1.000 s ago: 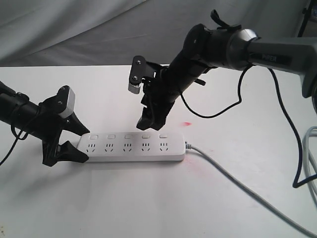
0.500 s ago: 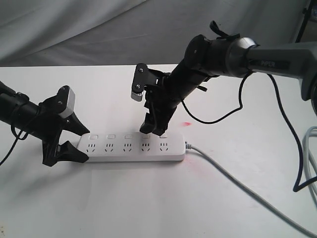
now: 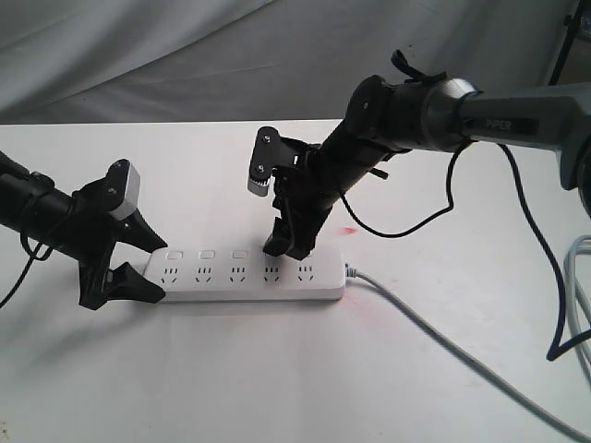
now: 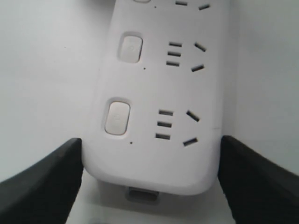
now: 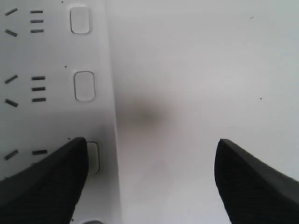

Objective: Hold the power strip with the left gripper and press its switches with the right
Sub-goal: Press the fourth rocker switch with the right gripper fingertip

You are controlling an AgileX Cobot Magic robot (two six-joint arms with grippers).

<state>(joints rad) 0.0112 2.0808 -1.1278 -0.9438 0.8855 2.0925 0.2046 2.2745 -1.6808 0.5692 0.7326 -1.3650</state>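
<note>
Place: A white worktop with a grey cloth hanging behind it.

The thing: The power strip lies flat in the middle of the worktop, with its sockets facing up. Its grey cord runs off from one end toward the right side.

Switches: The five switches sit in one row along the back edge of the strip, one by each socket set.

Left gripper: The left gripper has the end of the strip without the cord between its two pointed fingers. In the left wrist view both fingers seem to touch the strip's long sides, so it is holding the strip across its wide body.

Right gripper: The right gripper is spread wide and holds nothing. It points down at the row of switches. One finger covers part of a switch, which looks like the fourth one from the held end. The other finger is over bare worktop behind the strip.

Step now: The holding looks done. The pressing step is on, I think.

Can't tell: Whether the finger is pushing the switch down or only resting on it.

Next move: Push straight down with that one finger until the switch gives, then lift off. The left gripper must hold firm so the strip does not slide.
</note>
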